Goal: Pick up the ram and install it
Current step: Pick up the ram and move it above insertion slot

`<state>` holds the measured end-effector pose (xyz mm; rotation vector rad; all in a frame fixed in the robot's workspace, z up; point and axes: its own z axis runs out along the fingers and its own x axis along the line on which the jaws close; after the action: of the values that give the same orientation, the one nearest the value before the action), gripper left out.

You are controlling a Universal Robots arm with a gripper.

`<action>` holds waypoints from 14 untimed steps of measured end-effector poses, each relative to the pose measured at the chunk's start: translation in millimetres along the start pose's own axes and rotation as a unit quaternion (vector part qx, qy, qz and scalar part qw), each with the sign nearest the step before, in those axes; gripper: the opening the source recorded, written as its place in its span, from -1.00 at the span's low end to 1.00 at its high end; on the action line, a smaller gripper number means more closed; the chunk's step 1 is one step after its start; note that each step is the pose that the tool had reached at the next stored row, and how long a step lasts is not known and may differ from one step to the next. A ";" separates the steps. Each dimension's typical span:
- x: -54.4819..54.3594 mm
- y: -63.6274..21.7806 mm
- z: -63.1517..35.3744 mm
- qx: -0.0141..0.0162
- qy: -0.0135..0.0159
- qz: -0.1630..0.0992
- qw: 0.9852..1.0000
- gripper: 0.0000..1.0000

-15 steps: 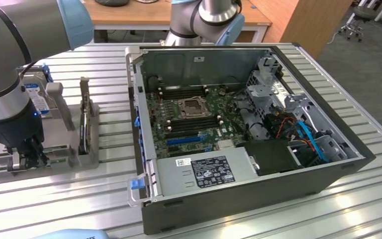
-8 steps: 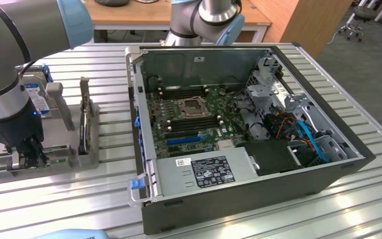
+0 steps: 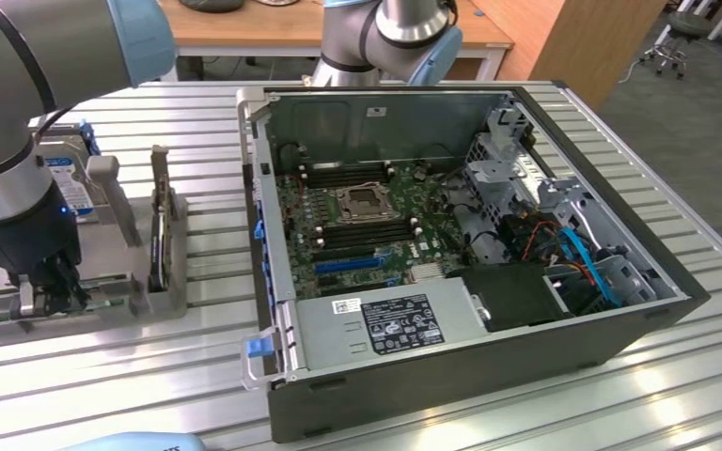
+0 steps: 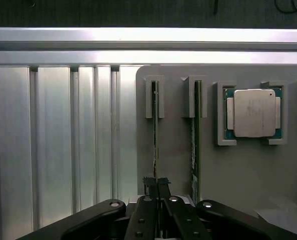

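Ram (image 4: 155,131): stands on edge in slot of grey holder (image 4: 178,165), on slatted table (image 3: 662,395), at exterior view's left of open PC case (image 3: 487,376). Your gripper (image 4: 156,184) is pinched closed on it near its middle. Second stick (image 4: 194,145) in next slot, CPU (image 4: 253,112) beside. PSU sticker (image 3: 399,324): print too small to read.

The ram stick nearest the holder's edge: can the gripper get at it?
Likely yes. The gripper is shut on the ram stick, which stands on its thin edge in the holder, with nothing between them.
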<state>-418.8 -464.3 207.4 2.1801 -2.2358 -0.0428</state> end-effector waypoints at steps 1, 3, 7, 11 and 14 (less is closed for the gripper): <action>0.0 0.0 -0.8 0.000 0.000 0.000 1.000 -0.76; 0.0 0.1 -2.5 0.000 0.000 0.000 1.000 -0.76; -0.1 0.2 -6.1 0.000 0.000 0.000 1.000 -0.76; -0.1 0.3 -9.9 0.000 0.000 0.000 1.000 -0.76; -0.1 0.4 -13.4 0.000 0.000 0.000 1.000 -0.76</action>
<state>-418.8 -464.2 220.8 2.1801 -2.2358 -0.0428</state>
